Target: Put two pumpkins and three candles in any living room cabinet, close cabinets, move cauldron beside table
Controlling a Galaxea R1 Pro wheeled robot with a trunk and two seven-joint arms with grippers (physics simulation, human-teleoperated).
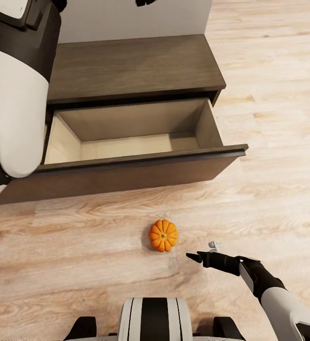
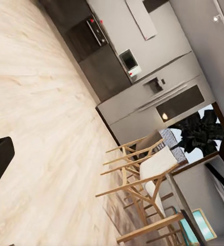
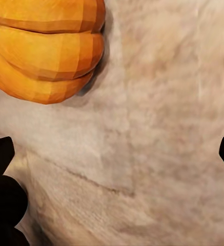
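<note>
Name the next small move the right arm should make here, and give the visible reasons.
Probably ease the right gripper toward the pumpkin to straddle it: the fingers look open with bare floor between them, the pumpkin sits just off to one side, and the cabinet's drawer is already open.

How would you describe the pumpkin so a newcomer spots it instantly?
Find the long dark-brown cabinet with its beige-lined drawer pulled open. On the pale wood floor just in front of that drawer sits the pumpkin, beside the right pincer. It is the lone small, ribbed, orange thing there.
</note>
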